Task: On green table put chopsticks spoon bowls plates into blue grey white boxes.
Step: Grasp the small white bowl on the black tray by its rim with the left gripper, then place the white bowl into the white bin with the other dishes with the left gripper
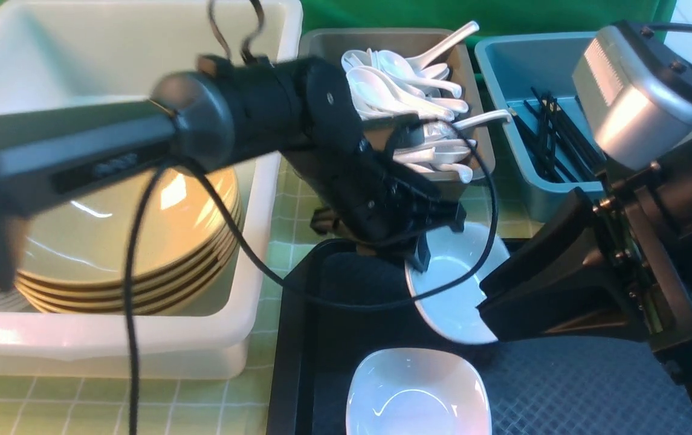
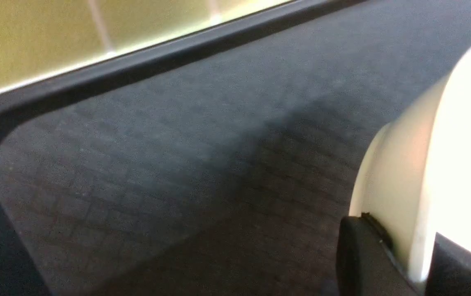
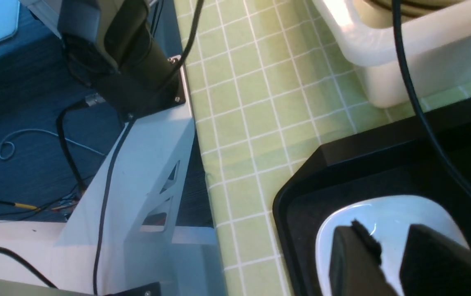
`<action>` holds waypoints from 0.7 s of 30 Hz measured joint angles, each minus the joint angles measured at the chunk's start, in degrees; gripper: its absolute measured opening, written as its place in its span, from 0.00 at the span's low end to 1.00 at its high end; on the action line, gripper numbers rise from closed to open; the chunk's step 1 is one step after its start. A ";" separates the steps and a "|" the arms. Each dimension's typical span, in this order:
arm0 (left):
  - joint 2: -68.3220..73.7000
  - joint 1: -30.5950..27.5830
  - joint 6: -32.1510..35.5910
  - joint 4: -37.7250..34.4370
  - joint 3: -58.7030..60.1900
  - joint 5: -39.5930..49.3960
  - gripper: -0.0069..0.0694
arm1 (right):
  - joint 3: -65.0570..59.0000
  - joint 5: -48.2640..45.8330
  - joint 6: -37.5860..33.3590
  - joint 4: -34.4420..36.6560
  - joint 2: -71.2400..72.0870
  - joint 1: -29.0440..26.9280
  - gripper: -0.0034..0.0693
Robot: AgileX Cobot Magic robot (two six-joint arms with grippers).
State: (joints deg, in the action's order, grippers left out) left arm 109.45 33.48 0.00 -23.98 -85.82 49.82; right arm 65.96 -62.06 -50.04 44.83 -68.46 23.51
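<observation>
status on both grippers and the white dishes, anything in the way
Left gripper shut on tilted white dish; right gripper open, empty; second dish in black tray; cable looping across front view.

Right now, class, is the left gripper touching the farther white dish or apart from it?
Touching. The left wrist view shows the left gripper with its jaws closed on either side of the white dish's rim.

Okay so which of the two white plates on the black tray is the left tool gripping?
The far plate, nearer the spoon box; the left tool pinches its rim, while the near plate is ungripped.
</observation>
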 joint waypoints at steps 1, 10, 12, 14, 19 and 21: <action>-0.63 0.00 0.59 0.00 0.00 0.29 0.11 | 0.27 0.00 -0.05 -0.24 0.46 0.00 0.30; -11.79 -5.01 6.42 -2.14 0.00 8.63 0.11 | 3.53 2.65 -0.73 -0.57 3.77 0.00 0.13; -14.28 -9.29 8.22 -4.43 0.13 11.56 0.11 | 3.71 5.77 -0.73 -0.57 3.77 0.00 0.09; -15.84 -12.29 9.28 -6.07 0.44 12.60 0.11 | 3.71 7.31 -0.68 -0.57 3.77 0.00 0.08; -25.23 -27.26 12.44 -11.74 5.31 16.05 0.11 | 3.71 13.71 0.57 -0.22 3.71 0.00 0.08; -29.21 -34.16 13.22 -12.87 9.40 16.18 0.11 | 4.02 14.31 0.57 0.17 3.50 0.00 0.08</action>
State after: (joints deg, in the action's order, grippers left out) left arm 80.24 -0.68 13.22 -36.85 -76.41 65.99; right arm 69.98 -47.75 -49.47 45.00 -64.96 23.51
